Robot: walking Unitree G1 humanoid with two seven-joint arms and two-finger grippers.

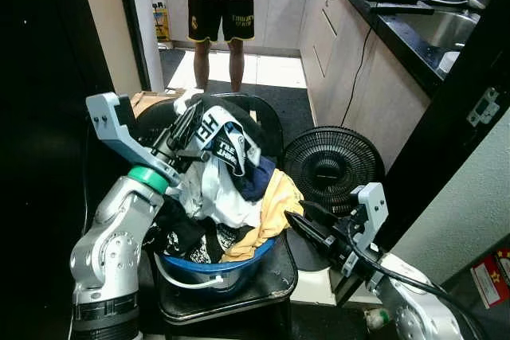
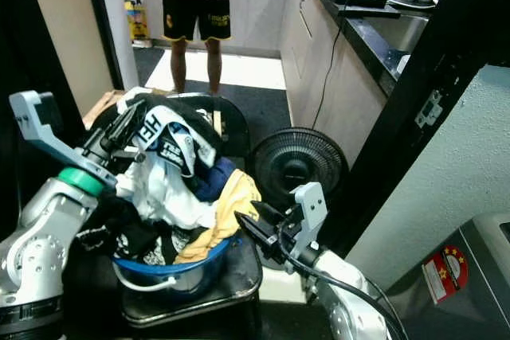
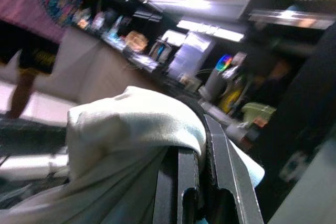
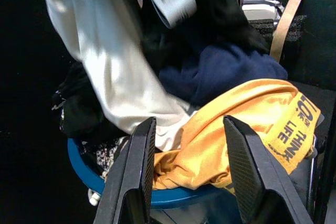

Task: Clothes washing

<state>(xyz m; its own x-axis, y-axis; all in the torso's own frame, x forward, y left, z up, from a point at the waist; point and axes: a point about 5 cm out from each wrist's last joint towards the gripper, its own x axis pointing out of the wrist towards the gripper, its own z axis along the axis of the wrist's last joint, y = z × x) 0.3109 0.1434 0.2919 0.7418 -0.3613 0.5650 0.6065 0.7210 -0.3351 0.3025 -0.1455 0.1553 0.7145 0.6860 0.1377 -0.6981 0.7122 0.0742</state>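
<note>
With the round blue plastic basin [image 1: 239,264] on the black chair [image 1: 271,276] judged still heaped, a white cloth garment [image 1: 209,189] is being clamped atop the pile by the left pincer [image 1: 185,129], while the right pincer [image 1: 296,222], fingers apart, is being held beside the yellow printed shirt [image 4: 247,124].

Left gripper [image 1: 185,127] fingers clamped; right gripper [image 4: 189,174] fingers spread.

Left claw [image 2: 127,129] pinches clothes [image 2: 171,185] heaped in basin [image 2: 171,264].
</note>
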